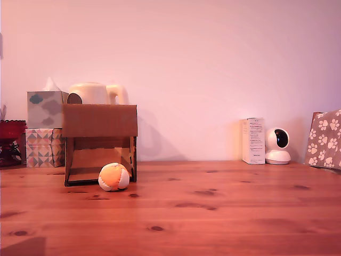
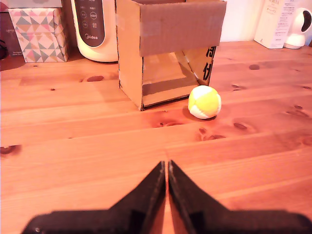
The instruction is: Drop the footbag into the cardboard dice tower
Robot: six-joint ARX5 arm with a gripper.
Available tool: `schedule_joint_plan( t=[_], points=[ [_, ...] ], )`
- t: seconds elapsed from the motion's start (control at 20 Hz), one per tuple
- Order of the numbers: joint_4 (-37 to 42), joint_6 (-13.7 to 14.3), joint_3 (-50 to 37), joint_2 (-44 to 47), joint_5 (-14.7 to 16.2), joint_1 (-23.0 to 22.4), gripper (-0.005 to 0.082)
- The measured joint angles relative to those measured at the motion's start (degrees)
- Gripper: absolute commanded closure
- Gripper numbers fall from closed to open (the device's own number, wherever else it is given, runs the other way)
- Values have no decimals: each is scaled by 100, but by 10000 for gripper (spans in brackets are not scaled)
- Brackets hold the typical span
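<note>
The footbag [image 1: 114, 177] [image 2: 205, 102], a small ball of orange-yellow and white panels, rests on the wooden table just outside the lower opening of the cardboard dice tower [image 1: 100, 143] [image 2: 168, 46], at its front corner. The tower stands upright with its top open. My gripper [image 2: 167, 165] shows only in the wrist view: its two black fingers meet at the tips, shut with nothing between them, low over bare table and well short of the ball and tower. The arm does not appear in the exterior view.
Two stacked patterned tissue boxes [image 1: 46, 128] and a cream appliance [image 1: 98, 94] [image 2: 95, 29] stand behind the tower. A white carton [image 1: 253, 141], a small white camera [image 1: 277, 145] and a paw-print box [image 1: 325, 138] line the back at the exterior view's right.
</note>
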Motion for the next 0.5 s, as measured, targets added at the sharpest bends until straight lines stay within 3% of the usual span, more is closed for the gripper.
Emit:
schedule_joint_plan(
  t=[0.45,0.5],
  points=[
    [4,-28,0,0,-98,0,793],
    [59,-144,0,0,-98,0,793]
  ],
)
